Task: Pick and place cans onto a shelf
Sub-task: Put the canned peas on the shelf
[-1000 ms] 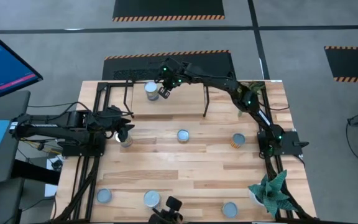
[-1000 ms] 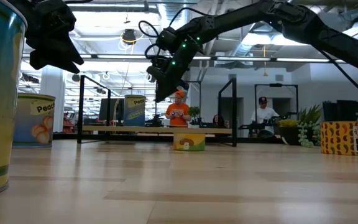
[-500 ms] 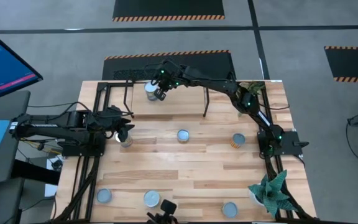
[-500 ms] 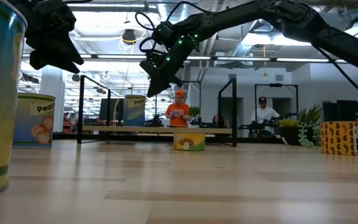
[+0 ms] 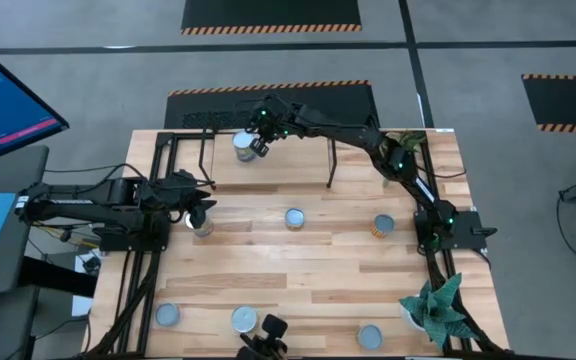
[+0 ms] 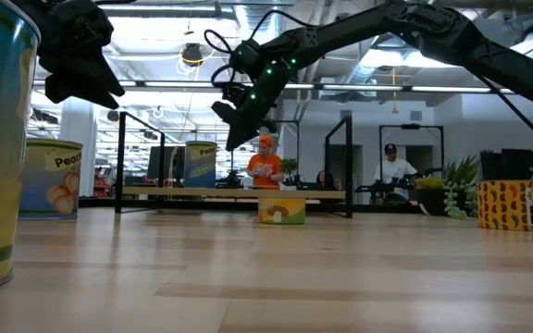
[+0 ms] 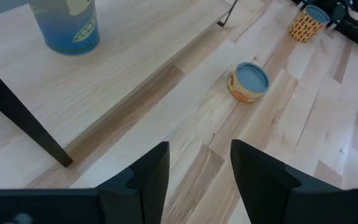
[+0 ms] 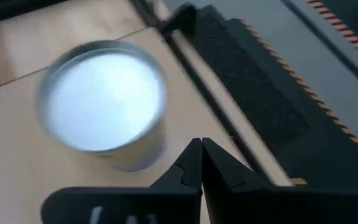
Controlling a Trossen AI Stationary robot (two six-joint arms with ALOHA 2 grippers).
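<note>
My right gripper (image 5: 261,148) has snapped its fingers together, empty, just beside the can (image 5: 242,143) now standing on the shelf (image 5: 298,165) at eleven o'clock: that placement looks done. Left gripper (image 7: 197,171) hangs open at nine o'clock.

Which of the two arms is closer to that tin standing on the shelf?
The right. Its gripper, shut and empty, hangs beside the can on the shelf; the left gripper waits open over the table, off the shelf.
</note>
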